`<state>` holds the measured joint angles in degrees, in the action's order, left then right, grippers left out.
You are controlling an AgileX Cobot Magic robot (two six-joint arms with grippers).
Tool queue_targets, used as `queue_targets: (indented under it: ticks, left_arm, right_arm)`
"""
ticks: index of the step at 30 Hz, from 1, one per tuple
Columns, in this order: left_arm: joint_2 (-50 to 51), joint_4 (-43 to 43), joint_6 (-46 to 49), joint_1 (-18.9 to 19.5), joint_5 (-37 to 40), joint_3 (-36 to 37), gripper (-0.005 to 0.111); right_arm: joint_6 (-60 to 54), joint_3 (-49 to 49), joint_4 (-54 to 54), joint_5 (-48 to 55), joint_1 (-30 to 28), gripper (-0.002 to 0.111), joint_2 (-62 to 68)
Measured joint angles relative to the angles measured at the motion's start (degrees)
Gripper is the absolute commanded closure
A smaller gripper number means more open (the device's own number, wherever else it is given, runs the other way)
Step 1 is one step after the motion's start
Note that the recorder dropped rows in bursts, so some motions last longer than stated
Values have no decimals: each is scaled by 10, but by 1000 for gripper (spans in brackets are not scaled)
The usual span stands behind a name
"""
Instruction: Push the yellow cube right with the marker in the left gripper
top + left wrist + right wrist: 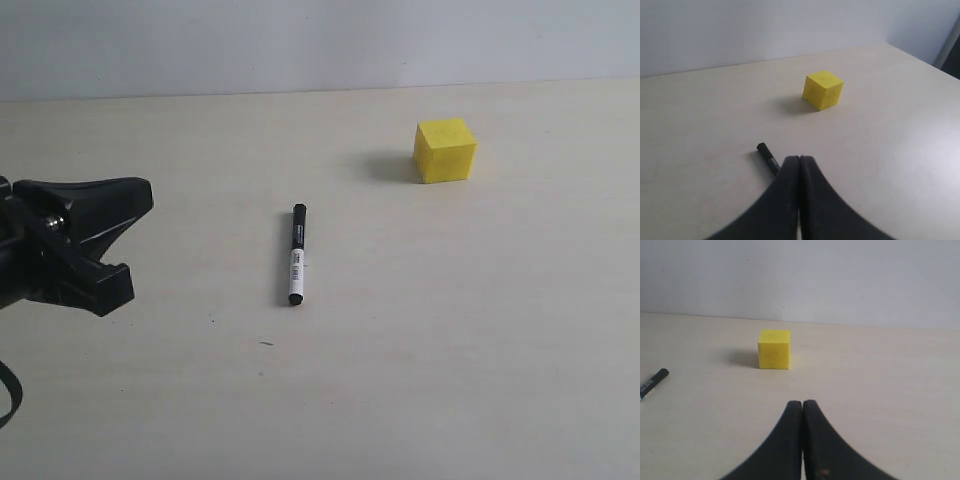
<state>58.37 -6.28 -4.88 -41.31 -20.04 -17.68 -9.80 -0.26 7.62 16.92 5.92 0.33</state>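
I record a pale beige table, matte with faint grain. Its far edge meets a plain grey-white wall along the top of the exterior view.

The marker lies flat on the table just left of centre, nearly vertical in the frame. It is a slim cylinder with a white labelled barrel and black at both ends. Nothing touches it.

The yellow cube sits upper right of centre, with matte faces, crisp edges and a soft shadow to its left. It is well apart from the marker. Bare tabletop surrounds both items, and it runs from the cube's right side to the frame edge.

The left gripper appears at the left edge of the exterior view at mid-height, in black moulded plastic, well apart from the marker. Its wrist view shows the curved black fingers pressed together at the tips and gripping nothing. One black end of the marker shows on the table past them.

The right gripper likewise has its fingers closed against each other, empty, and it faces the cube.
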Motion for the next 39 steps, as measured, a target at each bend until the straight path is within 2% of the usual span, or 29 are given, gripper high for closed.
queue_targets:
  ticks: [22, 25, 34, 39]
  left_arm:
    - [-5, 0, 13, 6, 7, 1, 107]
    - [-29, 1, 18, 37, 32, 1, 107]
    - [-189, 1, 23, 188, 190, 1, 107]
    - [-278, 1, 49, 245, 246, 15, 107]
  right_arm:
    - [0, 0, 0, 0, 0, 108, 0]
    - [0, 0, 0, 0, 0, 108, 0]
    - [0, 0, 0, 0, 0, 108, 0]
    - [0, 0, 0, 0, 0, 108, 0]
